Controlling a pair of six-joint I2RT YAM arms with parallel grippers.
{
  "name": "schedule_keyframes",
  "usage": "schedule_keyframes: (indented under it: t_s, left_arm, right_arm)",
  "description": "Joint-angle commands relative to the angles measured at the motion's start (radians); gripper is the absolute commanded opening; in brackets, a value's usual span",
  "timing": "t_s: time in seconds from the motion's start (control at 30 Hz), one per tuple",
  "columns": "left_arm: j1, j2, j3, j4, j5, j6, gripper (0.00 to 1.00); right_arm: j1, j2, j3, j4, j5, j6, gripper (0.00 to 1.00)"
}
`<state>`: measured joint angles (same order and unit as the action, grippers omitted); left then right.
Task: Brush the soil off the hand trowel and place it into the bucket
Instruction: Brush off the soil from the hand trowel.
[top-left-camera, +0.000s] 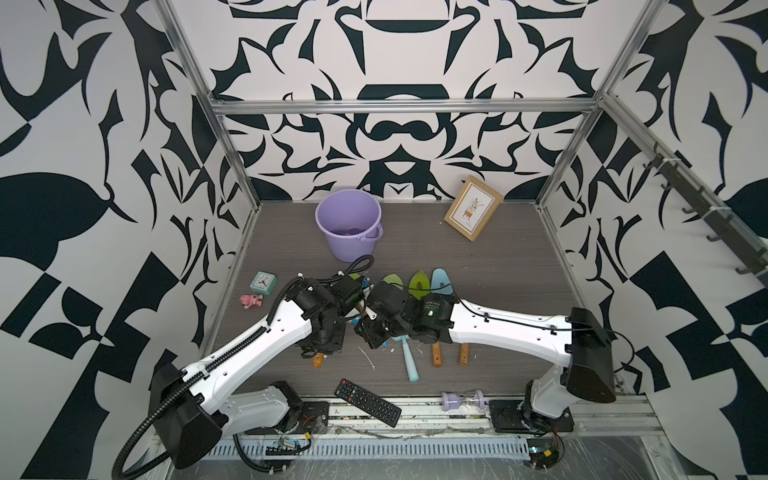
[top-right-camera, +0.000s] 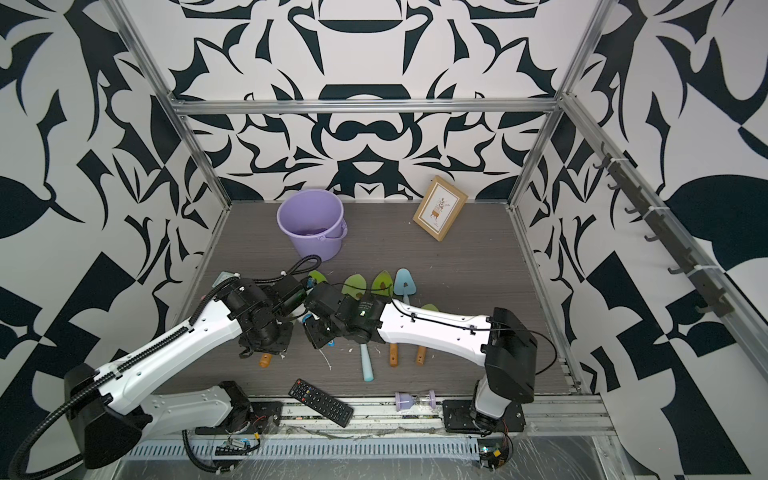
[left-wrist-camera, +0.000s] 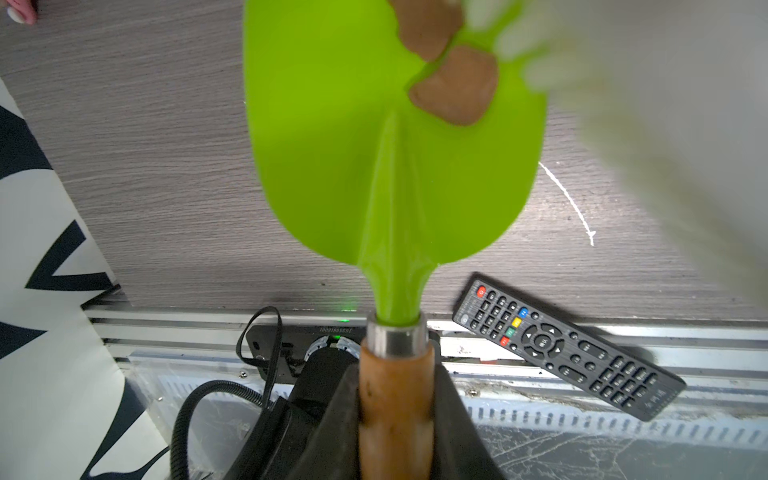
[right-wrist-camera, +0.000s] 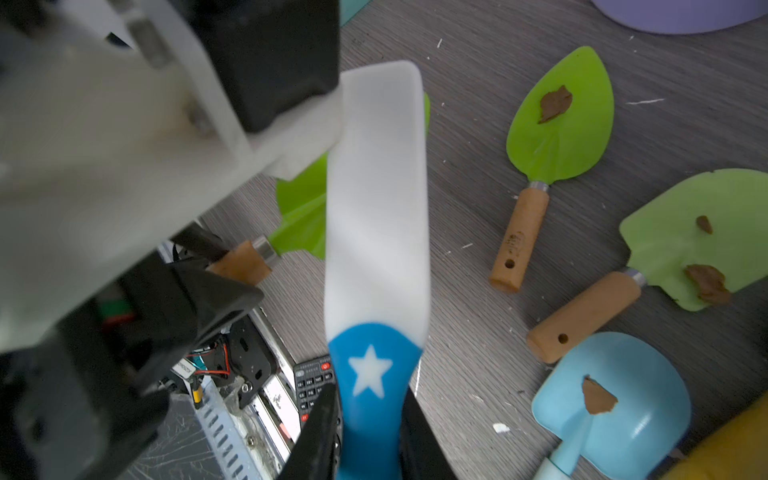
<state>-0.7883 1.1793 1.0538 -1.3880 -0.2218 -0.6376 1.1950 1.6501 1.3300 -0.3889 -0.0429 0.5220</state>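
Note:
My left gripper (left-wrist-camera: 395, 415) is shut on the wooden handle of a bright green hand trowel (left-wrist-camera: 390, 166), held above the table. Two brown clumps of soil (left-wrist-camera: 455, 87) sit near the tip of its blade. My right gripper (right-wrist-camera: 370, 432) is shut on the blue star-marked handle of a white brush (right-wrist-camera: 376, 199). The brush's blurred pale bristles (left-wrist-camera: 623, 104) lie against the blade beside the soil. Both arms meet at mid-table in both top views. The lilac bucket (top-left-camera: 348, 220) (top-right-camera: 311, 220) stands upright behind them at the back left.
Several more trowels with soil lie to the right: leaf-shaped green (right-wrist-camera: 561, 133), pale green (right-wrist-camera: 698, 232), light blue (right-wrist-camera: 615, 407). A black remote (top-left-camera: 368, 402) and an hourglass (top-left-camera: 462, 401) lie at the front edge. A clock (top-left-camera: 263, 282), a pink toy (top-left-camera: 251, 301) and a picture frame (top-left-camera: 473, 208) are also here.

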Motion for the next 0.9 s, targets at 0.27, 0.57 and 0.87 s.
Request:
schedule_keyframes:
  t_s: [0.27,0.57,0.87]
  left_arm:
    - [-0.003,-0.012,-0.016,0.020,0.039,-0.001,0.00]
    - [-0.003,-0.021,-0.024,-0.097,-0.049,-0.062,0.00]
    - [-0.003,-0.047,-0.052,-0.129,-0.066,-0.100,0.00]
  right_arm:
    - [0.030,0.062,0.030,0.065,-0.031,0.013,0.00]
    - [0.008,0.115,0.098,-0.133,0.127,0.027,0.00]
    - [0.010,0.035,0.049,-0.053,0.075,0.019,0.00]
